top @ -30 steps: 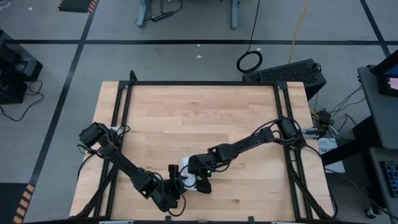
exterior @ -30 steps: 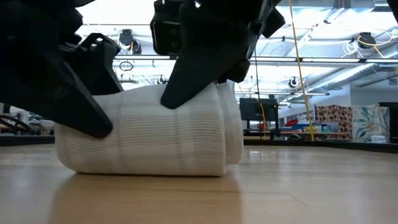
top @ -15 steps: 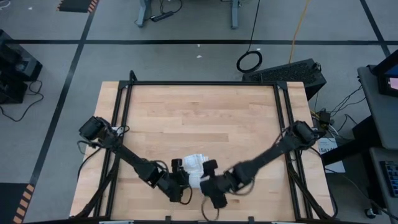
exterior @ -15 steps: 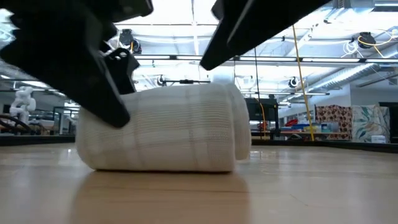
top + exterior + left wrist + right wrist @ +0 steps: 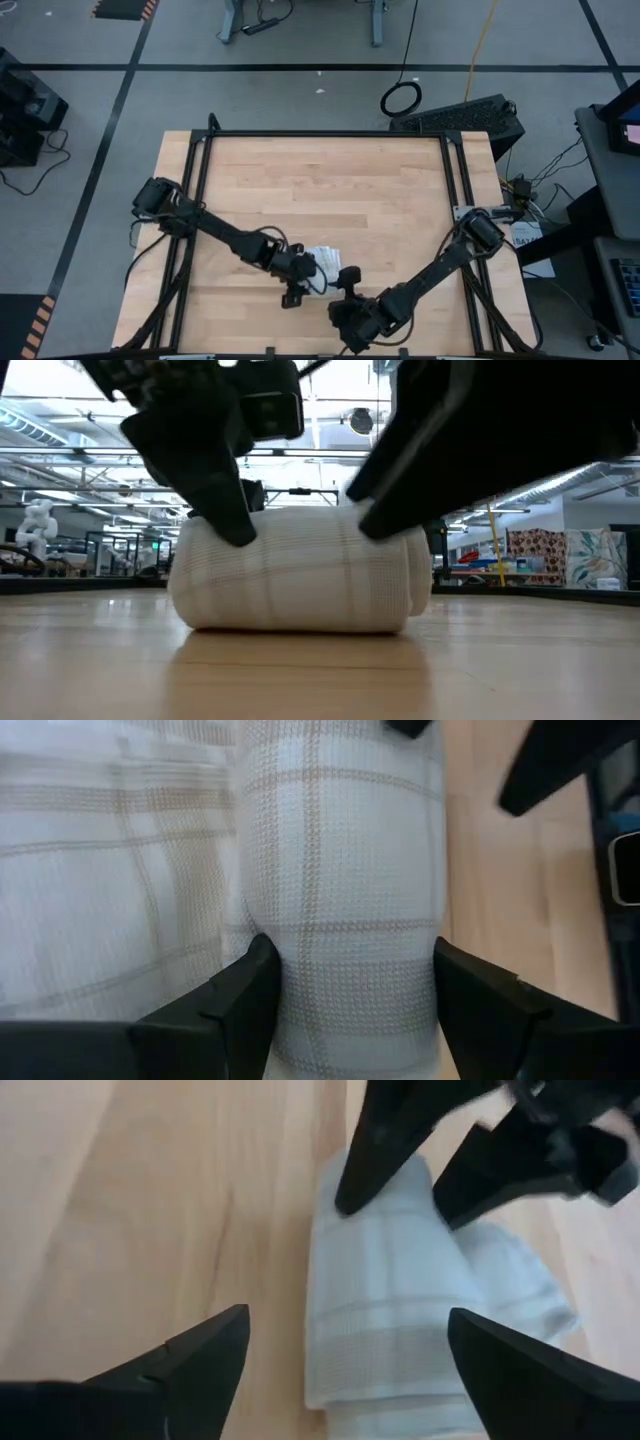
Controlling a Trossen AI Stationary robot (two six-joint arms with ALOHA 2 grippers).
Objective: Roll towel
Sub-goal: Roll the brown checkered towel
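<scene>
The towel (image 5: 322, 262) is seen only partly rolled into a short cylinder on the table (image 5: 320, 180), near its front edge. The left gripper (image 5: 345, 990) straddles the roll's end, fingers spread and closed against its sides. The right gripper (image 5: 345, 1355), just in front of the roll, stands wide open and holds nothing. The rolling is not yet finished; next, the grippers are to stay at the roll and go on working it
</scene>
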